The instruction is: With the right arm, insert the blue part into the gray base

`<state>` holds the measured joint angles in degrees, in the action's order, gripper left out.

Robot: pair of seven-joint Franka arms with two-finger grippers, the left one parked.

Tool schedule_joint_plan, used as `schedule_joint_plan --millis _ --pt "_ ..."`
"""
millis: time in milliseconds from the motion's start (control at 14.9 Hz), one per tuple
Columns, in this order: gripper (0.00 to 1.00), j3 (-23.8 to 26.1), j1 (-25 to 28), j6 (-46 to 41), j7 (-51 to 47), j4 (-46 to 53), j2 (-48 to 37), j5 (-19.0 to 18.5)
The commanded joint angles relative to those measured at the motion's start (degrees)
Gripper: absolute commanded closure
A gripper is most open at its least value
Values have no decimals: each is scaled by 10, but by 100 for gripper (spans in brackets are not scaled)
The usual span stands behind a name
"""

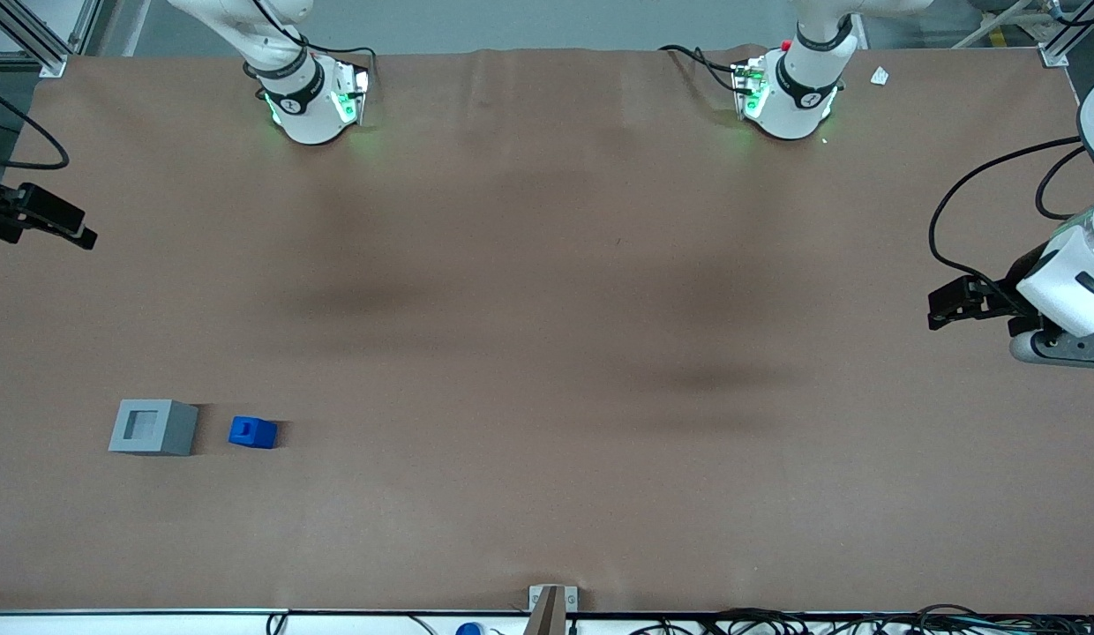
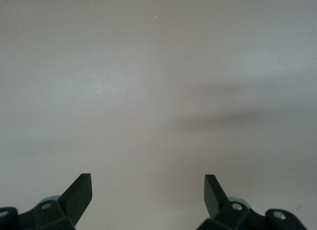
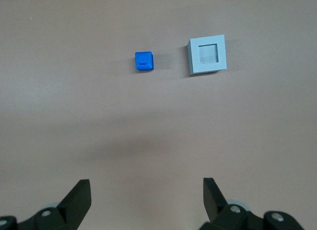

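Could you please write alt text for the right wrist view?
A blue part and a larger gray base with a square recess sit apart, side by side, on the brown table. The open gripper hovers above the table, well short of both.

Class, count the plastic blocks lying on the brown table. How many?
2: the gray base and the blue part beside it, apart. The open gripper hovers above, away from both.

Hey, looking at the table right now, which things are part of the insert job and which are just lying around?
Part of the job:
- blue part, on the table beside the base, apart from it
- gray base, recess empty
- right gripper, open, holding nothing, up above the table away from both

Just lying about:
- small white scrap near the parked arm's base
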<state>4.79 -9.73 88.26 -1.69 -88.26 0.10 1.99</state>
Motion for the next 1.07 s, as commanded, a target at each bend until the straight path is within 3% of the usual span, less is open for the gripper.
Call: schedule_joint_plan --millis 0,604,1006 --pt "0 3 -2 -3 -4 4 2 5" --pt "0 3 1 9 -6 -15 20 6" --pt "0 3 1 171 -6 -18 168 7"
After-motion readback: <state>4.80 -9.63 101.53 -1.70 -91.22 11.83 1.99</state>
